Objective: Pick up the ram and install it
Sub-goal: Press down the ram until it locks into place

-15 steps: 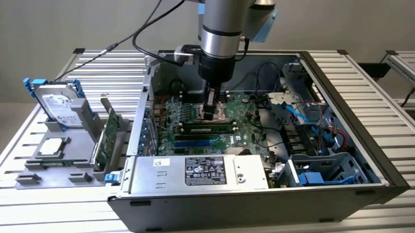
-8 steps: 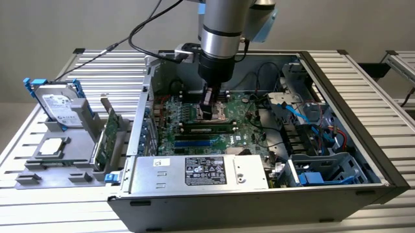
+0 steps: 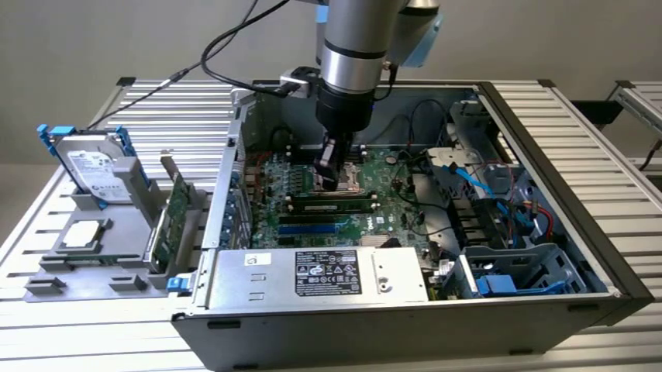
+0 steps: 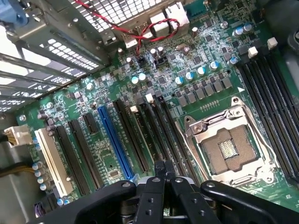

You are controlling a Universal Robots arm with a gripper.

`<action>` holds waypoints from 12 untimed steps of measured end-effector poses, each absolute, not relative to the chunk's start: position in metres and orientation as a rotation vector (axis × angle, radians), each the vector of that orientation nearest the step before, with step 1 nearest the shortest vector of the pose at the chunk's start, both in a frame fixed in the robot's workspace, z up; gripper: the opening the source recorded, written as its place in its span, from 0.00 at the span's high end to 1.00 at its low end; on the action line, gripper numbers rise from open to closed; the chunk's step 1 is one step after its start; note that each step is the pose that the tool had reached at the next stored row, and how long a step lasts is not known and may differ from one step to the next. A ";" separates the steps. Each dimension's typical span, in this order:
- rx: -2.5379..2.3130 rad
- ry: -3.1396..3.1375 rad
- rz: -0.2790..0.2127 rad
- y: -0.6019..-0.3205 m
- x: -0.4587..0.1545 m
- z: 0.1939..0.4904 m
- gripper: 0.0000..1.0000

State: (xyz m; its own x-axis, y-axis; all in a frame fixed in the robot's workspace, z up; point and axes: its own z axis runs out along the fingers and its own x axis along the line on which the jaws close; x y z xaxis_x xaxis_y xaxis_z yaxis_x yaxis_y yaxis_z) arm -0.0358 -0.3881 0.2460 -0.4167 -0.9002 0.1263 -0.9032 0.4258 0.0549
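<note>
The ram (image 3: 331, 205), a long green stick with black chips, sits along a memory slot on the motherboard (image 3: 388, 213) inside the open computer case. My gripper (image 3: 333, 183) reaches down into the case, its tip just above the ram, toward the CPU socket (image 3: 357, 172). In the wrist view the two black fingers (image 4: 155, 186) are pressed together with nothing between them, and my gripper (image 4: 164, 164) hangs over the black memory slots (image 4: 154, 130) beside the open CPU socket (image 4: 229, 149). I cannot make out the ram in the wrist view.
A grey holder at the exterior view's left carries a hard drive (image 3: 93, 167), a green expansion card (image 3: 170, 217) and a processor (image 3: 83, 234). The power supply (image 3: 321, 275) fills the case's front, with a drive cage (image 3: 517, 271) and blue cables (image 3: 486, 186) at its right.
</note>
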 end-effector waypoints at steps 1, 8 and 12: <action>1.601 -2.542 0.034 -0.388 -0.036 0.246 0.89; 1.511 -2.596 0.046 -0.388 -0.036 0.246 0.89; 1.464 -2.629 0.053 -0.388 -0.036 0.246 0.89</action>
State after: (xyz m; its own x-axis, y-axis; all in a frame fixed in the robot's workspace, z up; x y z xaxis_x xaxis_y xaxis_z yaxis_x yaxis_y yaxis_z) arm -0.0357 -0.3880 0.2463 -0.5204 -0.8436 0.1322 -0.8483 0.5285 0.0331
